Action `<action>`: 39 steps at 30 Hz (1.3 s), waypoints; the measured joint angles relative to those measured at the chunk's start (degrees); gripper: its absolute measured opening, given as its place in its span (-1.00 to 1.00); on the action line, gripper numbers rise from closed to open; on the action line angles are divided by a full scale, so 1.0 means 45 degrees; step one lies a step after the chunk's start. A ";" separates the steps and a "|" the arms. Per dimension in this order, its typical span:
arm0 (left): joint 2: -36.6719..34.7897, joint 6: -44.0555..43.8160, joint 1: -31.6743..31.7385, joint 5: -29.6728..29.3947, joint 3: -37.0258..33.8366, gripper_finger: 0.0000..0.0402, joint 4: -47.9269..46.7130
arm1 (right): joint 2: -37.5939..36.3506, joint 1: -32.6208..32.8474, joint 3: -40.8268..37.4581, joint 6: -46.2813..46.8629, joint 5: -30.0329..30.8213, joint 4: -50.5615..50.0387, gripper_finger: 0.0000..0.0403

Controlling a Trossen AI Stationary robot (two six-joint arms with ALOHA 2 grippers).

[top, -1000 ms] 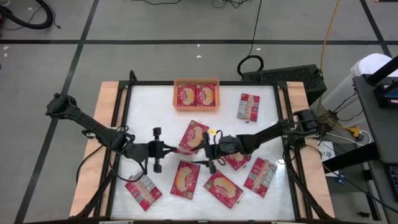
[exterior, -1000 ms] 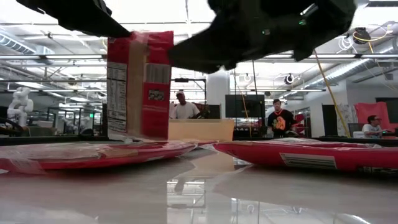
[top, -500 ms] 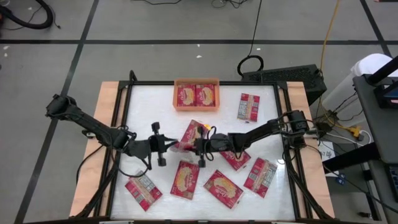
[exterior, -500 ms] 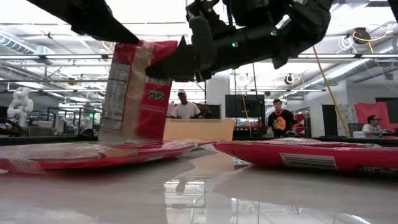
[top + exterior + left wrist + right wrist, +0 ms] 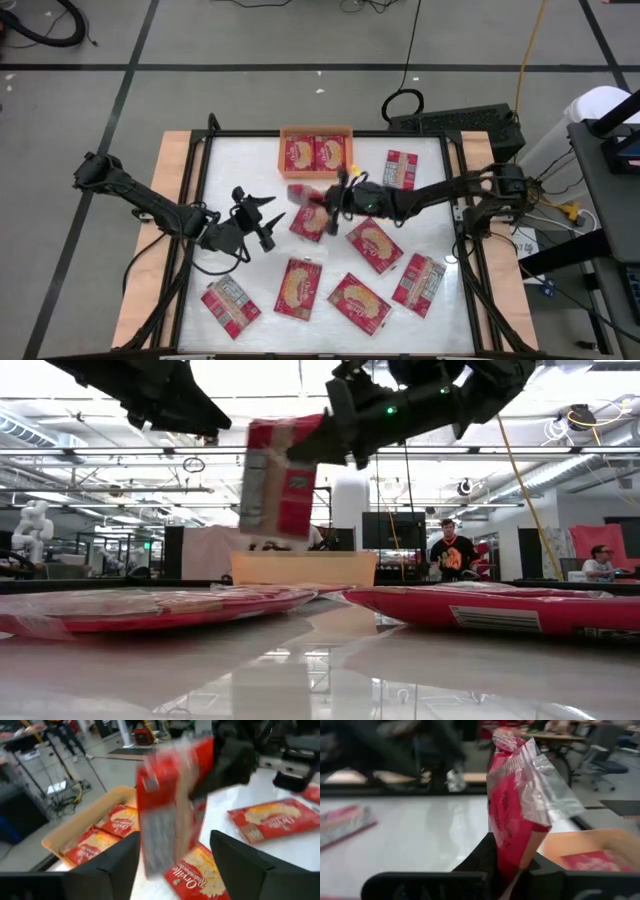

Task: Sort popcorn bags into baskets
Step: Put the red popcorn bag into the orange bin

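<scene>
The right gripper (image 5: 338,196) pinches a flat, crinkly red popcorn bag (image 5: 303,193) by its edge, holding it upright above the table, just short of the shallow orange basket (image 5: 317,133), where two bags lie. The left gripper (image 5: 262,213) hangs nearby, fingers spread, holding nothing. Other bags lie scattered flat on the glossy white table (image 5: 240,170).

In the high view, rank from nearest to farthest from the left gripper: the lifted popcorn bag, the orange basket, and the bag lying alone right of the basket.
Measured from the left gripper, open at table centre-left:
1. The lifted popcorn bag, held up by the right gripper, just to its right.
2. The orange basket, at the far edge.
3. The lone bag, right of the basket.
</scene>
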 joint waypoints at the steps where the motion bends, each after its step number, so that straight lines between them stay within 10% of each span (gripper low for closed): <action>1: 0.0105 -0.0090 0.0018 -0.0135 0.0000 0.30 -0.0025 | -0.0270 -0.0164 -0.0153 0.0200 0.0008 0.0149 -0.95; 7: 0.1490 0.1676 0.0229 -0.0822 -0.0010 0.39 0.2023 | -0.1347 -0.0956 -0.0859 0.2941 -0.0019 0.2152 -0.92; 18: 0.4848 1.0694 0.1241 -0.0425 -0.0005 0.41 1.2418 | -0.1521 -0.1580 -0.0944 0.6494 -0.0065 0.3672 -0.90; 24: 0.5933 1.2886 0.1919 0.0184 0.0574 0.69 1.2598 | -0.1516 -0.1857 -0.0944 0.7420 -0.0055 0.3990 -0.88; 30: 0.7160 1.5695 0.2570 -0.2033 0.1901 0.91 1.2618 | -0.1516 -0.2271 -0.0941 0.8735 -0.0008 0.4046 -0.88; 39: 0.8110 1.7958 0.3681 -0.2329 0.2831 0.54 1.2596 | -0.1511 -0.2419 -0.0944 1.0595 0.0009 0.4092 -0.88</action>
